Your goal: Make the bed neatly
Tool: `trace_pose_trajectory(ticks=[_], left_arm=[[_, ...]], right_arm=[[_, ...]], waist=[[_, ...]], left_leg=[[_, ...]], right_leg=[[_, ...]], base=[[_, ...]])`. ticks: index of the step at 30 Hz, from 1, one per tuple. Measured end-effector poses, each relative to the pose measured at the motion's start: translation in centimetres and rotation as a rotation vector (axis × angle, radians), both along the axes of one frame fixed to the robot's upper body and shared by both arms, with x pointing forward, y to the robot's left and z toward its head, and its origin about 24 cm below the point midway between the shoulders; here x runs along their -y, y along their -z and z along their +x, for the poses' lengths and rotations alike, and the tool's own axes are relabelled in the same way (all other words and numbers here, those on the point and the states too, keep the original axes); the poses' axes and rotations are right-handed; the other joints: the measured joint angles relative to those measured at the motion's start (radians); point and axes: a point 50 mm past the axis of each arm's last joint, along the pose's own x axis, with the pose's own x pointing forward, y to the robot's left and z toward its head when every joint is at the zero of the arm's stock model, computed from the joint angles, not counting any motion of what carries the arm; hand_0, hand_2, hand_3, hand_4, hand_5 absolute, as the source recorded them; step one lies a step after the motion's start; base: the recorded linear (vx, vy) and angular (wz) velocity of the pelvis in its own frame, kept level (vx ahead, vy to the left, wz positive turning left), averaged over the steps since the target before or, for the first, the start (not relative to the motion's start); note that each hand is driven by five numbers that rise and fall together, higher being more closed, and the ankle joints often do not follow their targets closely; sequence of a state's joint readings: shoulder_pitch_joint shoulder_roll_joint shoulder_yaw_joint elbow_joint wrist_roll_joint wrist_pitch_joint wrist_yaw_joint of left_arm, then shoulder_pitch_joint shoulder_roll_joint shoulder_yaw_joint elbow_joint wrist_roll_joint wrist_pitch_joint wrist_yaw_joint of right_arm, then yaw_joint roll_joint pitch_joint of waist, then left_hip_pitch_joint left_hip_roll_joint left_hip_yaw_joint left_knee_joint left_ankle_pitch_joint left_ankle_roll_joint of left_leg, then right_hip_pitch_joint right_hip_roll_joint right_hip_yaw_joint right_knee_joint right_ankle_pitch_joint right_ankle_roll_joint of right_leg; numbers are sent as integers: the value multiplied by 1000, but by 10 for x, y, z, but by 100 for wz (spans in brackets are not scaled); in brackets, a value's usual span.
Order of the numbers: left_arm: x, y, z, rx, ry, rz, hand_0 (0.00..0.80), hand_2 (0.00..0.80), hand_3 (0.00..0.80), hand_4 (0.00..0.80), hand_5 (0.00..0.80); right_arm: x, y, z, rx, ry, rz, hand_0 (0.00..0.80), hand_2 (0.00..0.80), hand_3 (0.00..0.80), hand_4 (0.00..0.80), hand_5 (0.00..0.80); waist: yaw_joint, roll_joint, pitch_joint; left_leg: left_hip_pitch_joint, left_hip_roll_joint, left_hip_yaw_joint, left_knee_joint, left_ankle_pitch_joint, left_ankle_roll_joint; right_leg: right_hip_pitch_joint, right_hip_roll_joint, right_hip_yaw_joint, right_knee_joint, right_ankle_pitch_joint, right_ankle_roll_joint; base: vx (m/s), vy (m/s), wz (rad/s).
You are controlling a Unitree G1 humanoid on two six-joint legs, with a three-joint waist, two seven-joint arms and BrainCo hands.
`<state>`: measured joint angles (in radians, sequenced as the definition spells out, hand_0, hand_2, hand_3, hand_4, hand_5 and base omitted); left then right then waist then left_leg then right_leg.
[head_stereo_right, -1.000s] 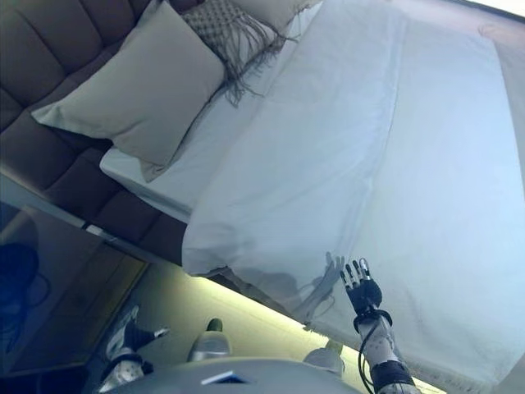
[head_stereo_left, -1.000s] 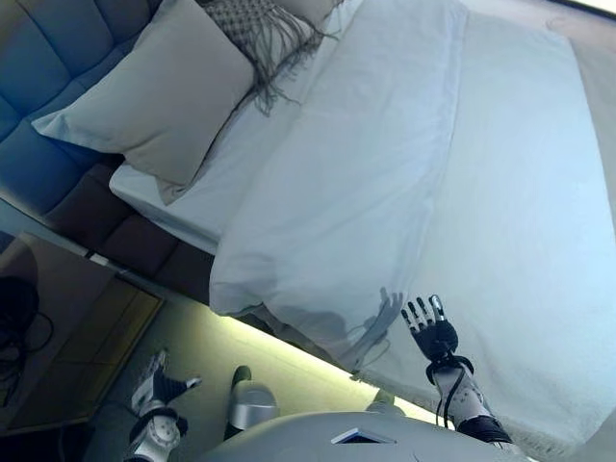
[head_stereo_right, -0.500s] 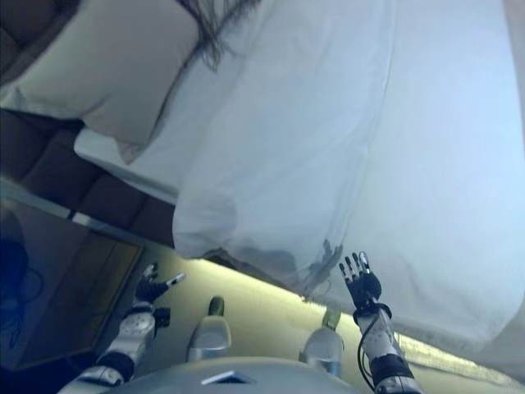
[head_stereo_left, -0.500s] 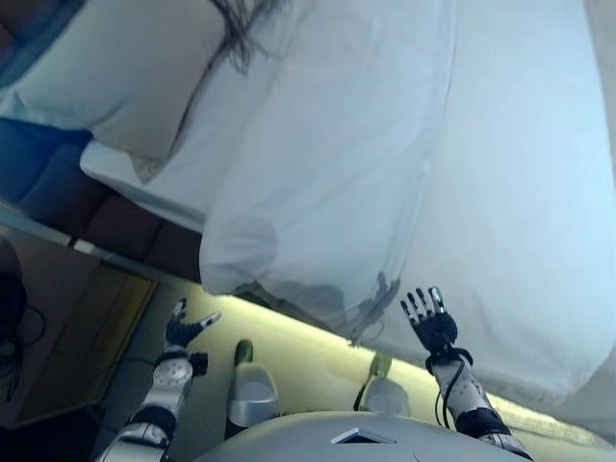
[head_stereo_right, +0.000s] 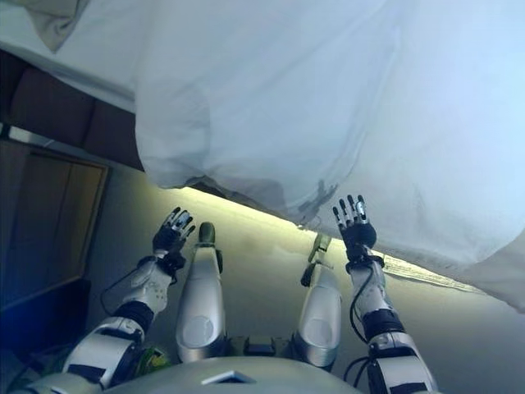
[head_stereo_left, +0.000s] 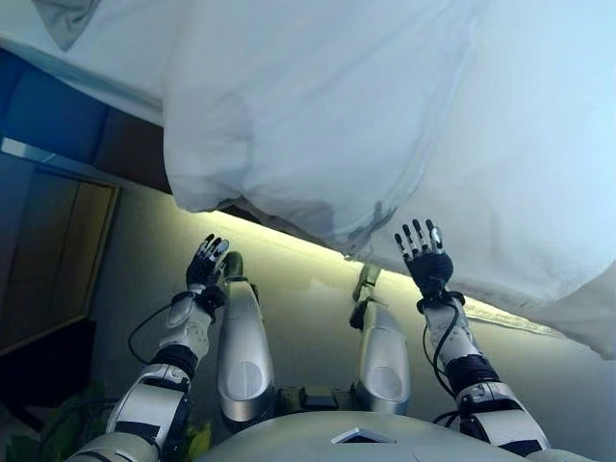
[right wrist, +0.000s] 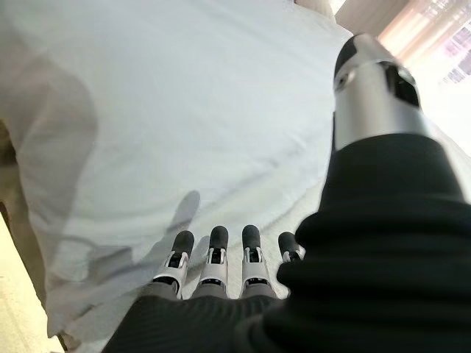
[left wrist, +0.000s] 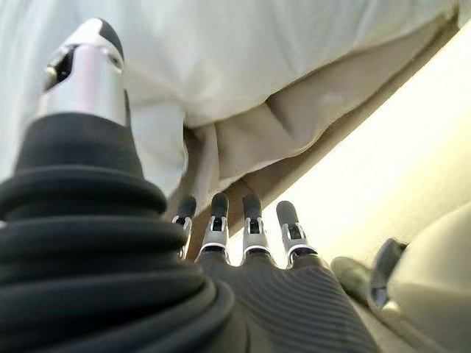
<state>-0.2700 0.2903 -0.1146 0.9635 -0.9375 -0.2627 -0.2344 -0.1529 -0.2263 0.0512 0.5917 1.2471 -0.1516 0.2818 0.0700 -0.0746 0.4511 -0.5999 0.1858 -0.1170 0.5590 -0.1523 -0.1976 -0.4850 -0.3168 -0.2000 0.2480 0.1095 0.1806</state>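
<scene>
At the hanging edge of the white duvet, both arms were raised in front of the robot with palms turned away and fingers straight and spread, holding nothing. The left hand hovered over the floor beside the bed, short of the cloth and apart from it; the right hand sat over the duvet, past the drooping edge, its fingertips near the fabric, though whether they touched could not be told. The duvet covered most of the bed and spilled over the side, bunched into a rounded fold at its lower left corner. Only a corner of a pillow showed at the top left, the rest cut off, and the dark padded bed side was partly hidden under the cloth. The left wrist view alone showed a beige underlayer tucked beneath the duvet's overhang, with that hand's fingers pointing toward it. The right wrist view showed smooth white fabric stretching away past its fingers.
</scene>
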Motion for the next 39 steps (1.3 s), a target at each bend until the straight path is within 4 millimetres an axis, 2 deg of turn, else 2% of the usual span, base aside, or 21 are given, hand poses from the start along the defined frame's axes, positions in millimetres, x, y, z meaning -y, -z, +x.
trace_pose_trajectory(ticks=[3,6,9,13,16,19,22,24,25,26,28,32,34,39], left_arm=[[-2,1,0,-6,-18,-53,0,0,0,0,0],[2,-5,7,26,-26,-128,0,0,0,0,0],[4,-18,21,106,-54,-255,0,0,0,0,0],[13,-29,35,175,-75,-408,0,0,0,0,0],[18,-41,46,231,-90,-496,0,0,0,0,0],[27,-51,56,285,-91,-570,0,0,0,0,0],[34,-62,65,326,-69,-605,0,0,0,0,0],[39,-67,69,343,-60,-619,0,0,0,0,0],[39,-67,69,348,-63,-629,0,0,0,0,0],[36,-71,71,372,-76,-647,0,0,0,0,0],[33,-76,73,394,-87,-662,0,0,0,0,0],[33,-85,78,430,-88,-676,0,0,0,0,0],[31,-90,80,447,-83,-672,0,0,0,0,0],[29,-89,79,445,-99,-665,0,0,0,0,0]], right_arm=[[-5,-16,12,69,-16,6,0,0,0,0,0],[-10,-23,15,102,-24,18,0,0,0,0,0],[-20,-32,21,144,-42,40,0,0,0,0,0],[-21,-38,25,174,-27,40,0,0,0,0,0],[-27,-41,28,193,-29,56,0,0,0,0,0],[-28,-49,33,226,-32,50,0,0,0,0,0],[-29,-55,37,248,-36,45,0,0,0,0,0],[-28,-61,39,264,-36,32,0,0,0,0,0],[-29,-64,39,278,-38,33,0,0,0,0,0],[-32,-70,40,298,-44,29,0,0,0,0,0],[-34,-80,43,333,-50,21,0,0,0,0,0],[-34,-92,45,380,-53,15,0,0,0,0,0],[-36,-93,45,386,-56,17,0,0,0,0,0],[-37,-101,45,423,-64,13,0,0,0,0,0]], waist=[[-12,-9,5],[-27,-22,12],[-26,-42,23],[-35,-52,28],[-56,-74,38],[-63,-80,40],[-84,-81,40],[-83,-82,41],[-81,-82,41],[-77,-83,41],[-83,-90,44],[-92,-96,46],[-107,-107,49],[-108,-111,50]], left_leg=[[-40,-6,0,31,-10,13],[-64,-10,5,50,-18,24],[-87,-12,4,65,-24,24],[-104,-13,10,61,-25,23],[-112,-12,13,67,-28,21],[-127,-9,20,81,-40,25],[-159,-14,23,108,-48,31],[-176,-6,39,104,-47,47],[-183,16,61,101,-46,49],[-196,19,65,98,-41,47],[-198,13,69,91,-33,40],[-217,-1,72,87,-38,48],[-222,-3,75,88,-36,45],[-231,-3,73,93,-36,46]], right_leg=[[-19,0,6,-18,0,0],[-26,0,17,-24,0,0],[-50,0,30,-12,17,3],[-61,3,30,-42,35,0],[-72,3,28,-45,57,23],[-89,3,28,-45,71,24],[-97,3,29,-92,75,13],[-102,3,29,-135,52,21],[-134,9,26,-75,33,4],[-162,35,26,13,23,15],[-164,35,31,-21,43,8],[-166,35,47,-91,78,-6],[-165,35,47,-104,91,-2],[-170,34,43,-107,98,6]], base=[[-30,3,-7],[-24,6,2],[-22,19,3],[-31,4,-6],[-32,5,-7],[-28,24,-14],[-20,59,-12],[-27,67,-30],[-24,62,-40],[-21,53,-27],[-18,38,-15],[-22,33,-12],[-6,16,-1],[0,0,0]])
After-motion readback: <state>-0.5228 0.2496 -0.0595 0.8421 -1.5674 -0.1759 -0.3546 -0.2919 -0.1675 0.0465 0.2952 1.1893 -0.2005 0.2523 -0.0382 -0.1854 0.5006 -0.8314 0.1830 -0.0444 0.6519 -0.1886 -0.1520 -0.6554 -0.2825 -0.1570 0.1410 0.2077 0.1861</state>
